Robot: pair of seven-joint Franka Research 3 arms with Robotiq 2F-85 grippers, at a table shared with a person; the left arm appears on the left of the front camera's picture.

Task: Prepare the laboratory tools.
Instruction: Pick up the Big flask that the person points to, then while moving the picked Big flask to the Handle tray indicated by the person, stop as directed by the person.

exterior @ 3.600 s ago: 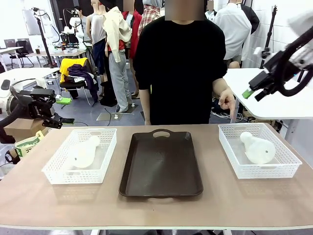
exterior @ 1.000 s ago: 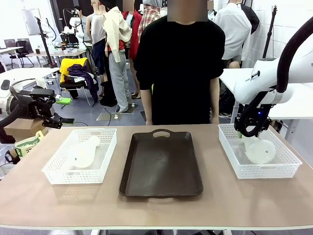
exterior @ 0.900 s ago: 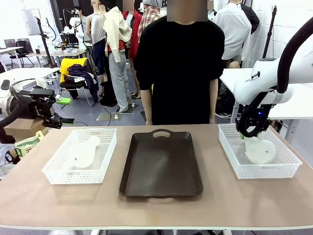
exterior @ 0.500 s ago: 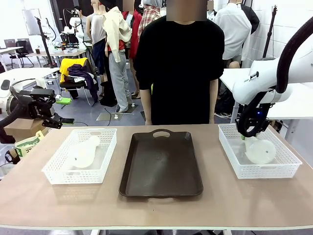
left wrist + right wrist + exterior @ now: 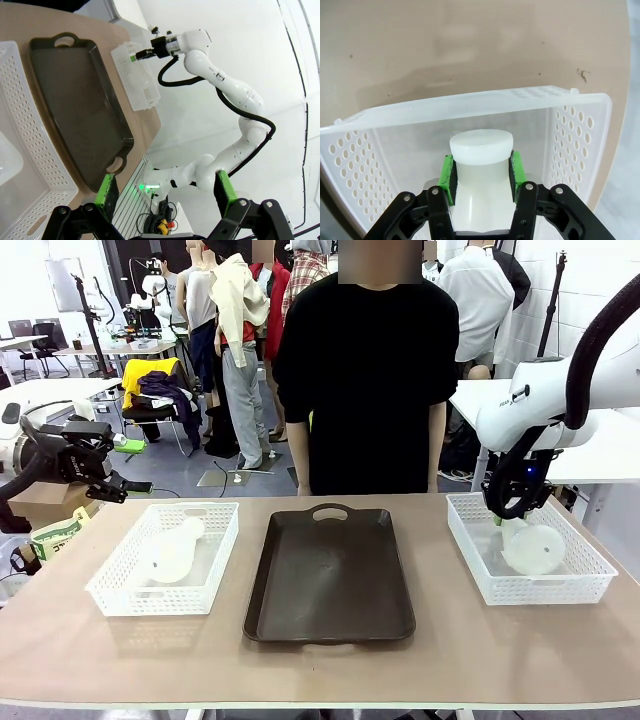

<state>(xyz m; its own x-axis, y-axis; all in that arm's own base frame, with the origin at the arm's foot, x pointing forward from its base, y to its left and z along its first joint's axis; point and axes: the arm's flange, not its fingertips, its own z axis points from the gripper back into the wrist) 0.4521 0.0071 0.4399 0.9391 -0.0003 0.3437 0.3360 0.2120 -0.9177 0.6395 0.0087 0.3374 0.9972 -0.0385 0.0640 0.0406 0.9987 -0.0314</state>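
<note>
We find the right gripper (image 5: 481, 172) clamped on the neck of the conical flask (image 5: 481, 145), which rests inside the white mesh basket (image 5: 570, 135). The smooth neck may slip during lifting, or the base may catch the basket wall.

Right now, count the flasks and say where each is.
2. The left flask lies in the left basket; the right flask is in the right basket, neck clamped by the right gripper.

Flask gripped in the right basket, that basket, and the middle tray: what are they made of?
Flask: translucent whitish, matte; probably frosted plastic, possibly glass. Basket: white moulded plastic, judging by its perforated walls. Tray: dark brown with a soft sheen; likely plastic.
</note>
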